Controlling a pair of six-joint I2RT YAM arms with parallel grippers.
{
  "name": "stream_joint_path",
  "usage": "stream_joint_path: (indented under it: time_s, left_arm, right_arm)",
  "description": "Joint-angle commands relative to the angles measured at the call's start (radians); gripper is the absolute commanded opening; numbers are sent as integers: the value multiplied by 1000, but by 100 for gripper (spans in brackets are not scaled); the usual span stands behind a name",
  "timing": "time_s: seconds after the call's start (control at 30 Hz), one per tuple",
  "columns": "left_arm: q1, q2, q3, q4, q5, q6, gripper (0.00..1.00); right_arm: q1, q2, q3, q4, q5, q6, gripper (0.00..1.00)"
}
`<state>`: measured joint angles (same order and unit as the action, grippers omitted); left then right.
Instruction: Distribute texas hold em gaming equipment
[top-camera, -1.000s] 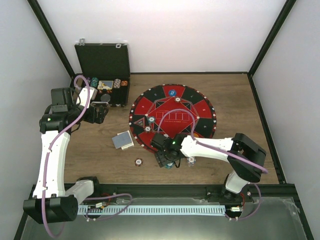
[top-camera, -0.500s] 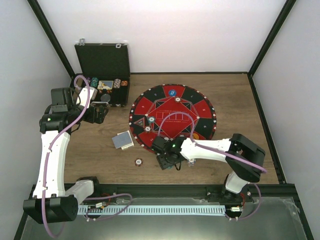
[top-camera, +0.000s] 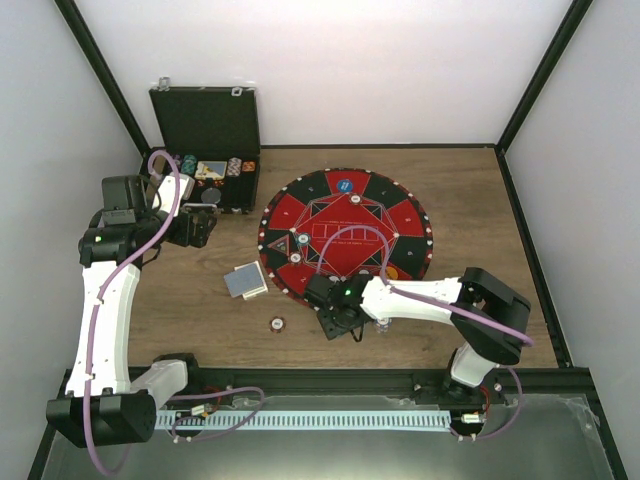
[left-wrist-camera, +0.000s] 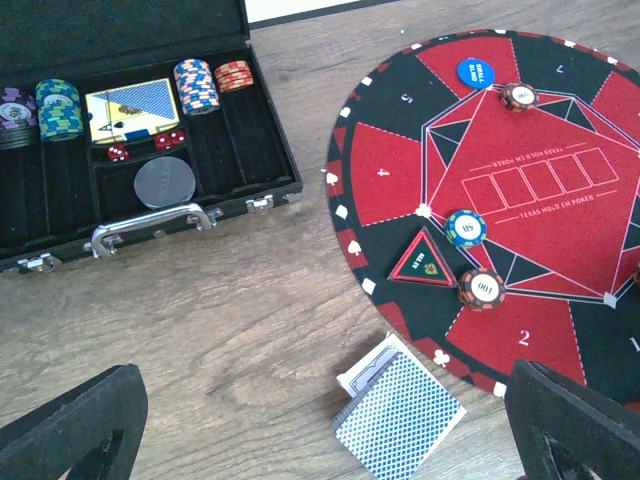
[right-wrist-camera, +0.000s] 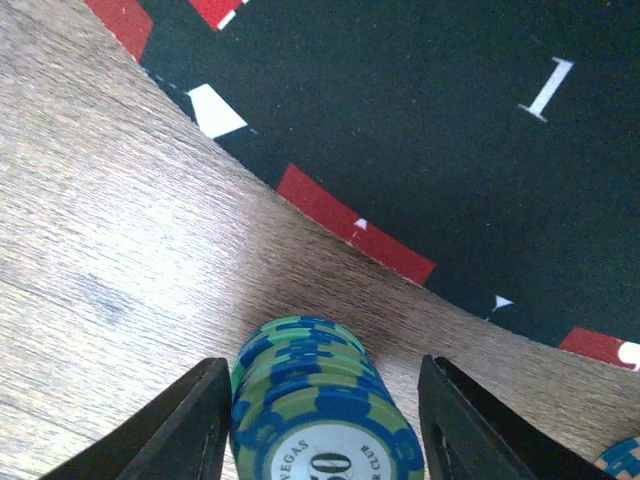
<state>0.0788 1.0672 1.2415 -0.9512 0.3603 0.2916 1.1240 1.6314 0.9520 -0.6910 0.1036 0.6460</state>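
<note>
straddling a stack of green-and-blue chips (right-wrist-camera: 305, 380) at the bottom of its wrist view, the right hand (right-wrist-camera: 322, 425) sets one finger on each side of the pile. the pile stands on the bare worktop (right-wrist-camera: 90, 250), just off the lower rim of the round red-and-black mat (top-camera: 345, 235). the gaps look very thin, and whether the fingers press the chips cannot be told. a good pick-up here likely means squeezing evenly and low on the pile, so the bottom chips come too. the lift should then go straight up and level, so that none slides off the top. the left hand (top-camera: 200, 228), at centre left of the overhead view, is spread wide and holds nothing, near the open black case (left-wrist-camera: 150, 120). a small heap of blue-backed cards (left-wrist-camera: 398, 420) lies just beside the mat's lower-left rim, and a lone chip (top-camera: 278, 323) sits on the wood below it.
</note>
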Motion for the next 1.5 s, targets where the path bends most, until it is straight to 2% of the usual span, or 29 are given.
stream_joint_path:
  time_s: [0.0,0.37,0.43,0.53,0.63,0.83,1.07,1.3,1.47]
  left_arm:
    - [5,-13,-3,18,0,6,100]
    - [6,-16,-13,25,0,4,100]
    - [6,-18,-15,27,-3,5,100]
    - [5,-21,-17,28,-3,6,100]
    - [6,-21,-19,28,-5,8,100]
    - [7,-23,-21,29,-5,8,100]
    - [6,-23,-22,31,-4,6,100]
    - [5,-21,-17,28,-2,4,100]
    - [6,-21,-18,25,-4,3,100]
  right_arm:
    - [14,-15,43,-18,8,7,51]
    - [22,-6,55,-31,11,7,41]
    - [22,3,48,-31,14,8,42]
    - [23,16,40,-33,15,10,52]
    - [22,10,36,-26,10,11,52]
    - [23,-7,50,-37,16,12,42]
    - [23,-29,56,-43,13,16,25]
    - [14,-33,138,-103,50,-8,23]
    - [-60,-31,201,-128,62,-66,22]
